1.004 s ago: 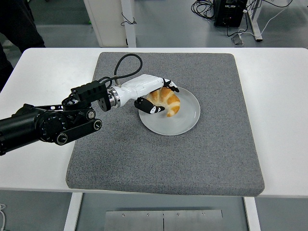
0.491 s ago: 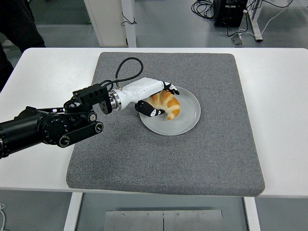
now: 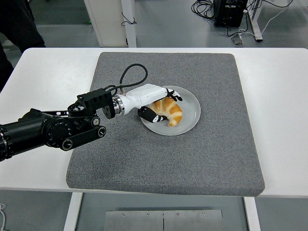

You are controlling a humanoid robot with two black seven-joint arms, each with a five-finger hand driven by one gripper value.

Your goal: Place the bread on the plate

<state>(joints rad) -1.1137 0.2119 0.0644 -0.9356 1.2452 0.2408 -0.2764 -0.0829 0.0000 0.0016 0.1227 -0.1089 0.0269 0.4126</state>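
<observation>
A golden croissant (image 3: 171, 111) lies on the round white plate (image 3: 191, 109), which sits on the grey mat. My left hand (image 3: 165, 108), white with black fingertips, reaches in from the left and is curled around the croissant's left half. Its upper fingers (image 3: 175, 96) lie over the far side of the bread and the thumb (image 3: 153, 117) presses on the near side. The croissant's underside appears to rest on the plate. The black left forearm (image 3: 53, 130) stretches across the mat's left edge. My right arm is out of view.
The grey mat (image 3: 192, 159) covers the middle of the white table (image 3: 279, 96). A person's dark clothing (image 3: 14, 24) shows at the top left corner. Cables and desk legs (image 3: 231, 14) are on the floor beyond the table.
My left hand has shifted slightly right and toward the near edge with the croissant, which now sits lower and more centrally on the plate. The forearm followed.
</observation>
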